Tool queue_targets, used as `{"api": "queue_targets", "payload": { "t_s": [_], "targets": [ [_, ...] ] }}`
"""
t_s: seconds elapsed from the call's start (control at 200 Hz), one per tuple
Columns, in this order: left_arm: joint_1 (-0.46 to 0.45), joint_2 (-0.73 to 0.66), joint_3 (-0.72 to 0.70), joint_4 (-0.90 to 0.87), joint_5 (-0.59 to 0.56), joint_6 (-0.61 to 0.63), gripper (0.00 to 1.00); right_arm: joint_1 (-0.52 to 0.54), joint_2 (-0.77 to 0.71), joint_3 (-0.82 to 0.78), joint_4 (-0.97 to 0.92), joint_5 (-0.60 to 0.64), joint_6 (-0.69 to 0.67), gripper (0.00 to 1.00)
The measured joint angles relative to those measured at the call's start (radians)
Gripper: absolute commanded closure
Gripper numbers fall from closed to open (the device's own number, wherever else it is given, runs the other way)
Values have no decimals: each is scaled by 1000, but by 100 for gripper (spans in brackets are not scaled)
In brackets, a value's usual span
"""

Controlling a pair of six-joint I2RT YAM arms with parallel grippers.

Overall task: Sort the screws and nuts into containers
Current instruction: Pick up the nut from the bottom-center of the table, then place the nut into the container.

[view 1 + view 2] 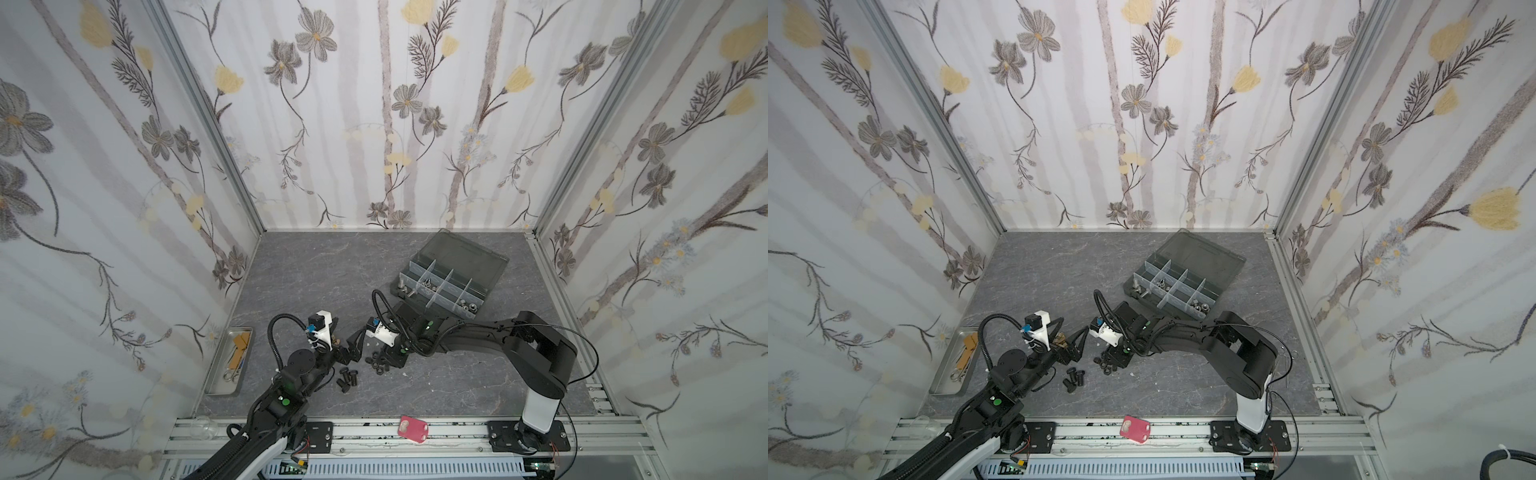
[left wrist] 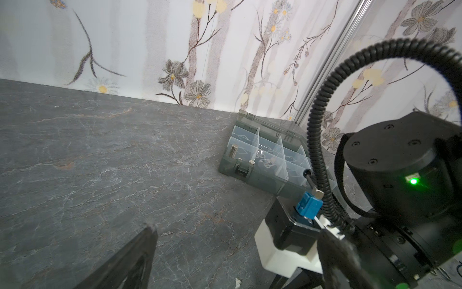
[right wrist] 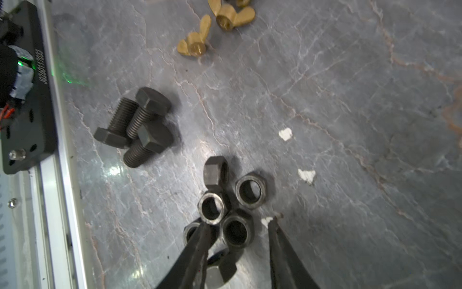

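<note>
Right wrist view: right gripper [image 3: 240,222] jaws apart, straddling one black nut in the nuts [image 3: 226,207] cluster on table [image 3: 350,100]; three black screws [image 3: 137,125] near; left gripper [image 2: 237,227] spread wide; containers [image 1: 444,286] well apart.

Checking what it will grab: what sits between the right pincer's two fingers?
In the right wrist view, one black nut lies in the gap of the open right pincer; a white scrap sits at the gap's edge.

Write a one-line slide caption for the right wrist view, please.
Right gripper open over loose black nuts, jaws straddling one; three black screws lie nearby.
</note>
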Motion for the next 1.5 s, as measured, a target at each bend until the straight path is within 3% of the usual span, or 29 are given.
{"api": "queue_targets", "payload": {
  "t_s": [0.315,0.58,0.779,0.994,1.229,1.359,1.434,1.504],
  "targets": [
    [0,52,0,18,2,1,0,3,-25,-66,-10,9,-15,64],
    [0,56,0,25,11,1,0,8,-30,-82,8,9,-18,91],
    [0,82,16,26,19,7,0,-24,-92,-87,-14,5,-13,95],
    [-6,219,123,42,132,49,0,-191,-226,-60,-8,8,58,95],
    [-101,420,259,42,255,119,0,-455,-358,-92,-30,167,182,93],
    [-135,491,290,47,272,152,0,-515,-353,-132,-81,211,203,92],
    [-138,504,284,53,266,154,0,-520,-326,-148,-93,214,203,86],
    [-140,499,272,67,241,157,0,-521,-292,-150,-113,214,209,63]
  ]
}}
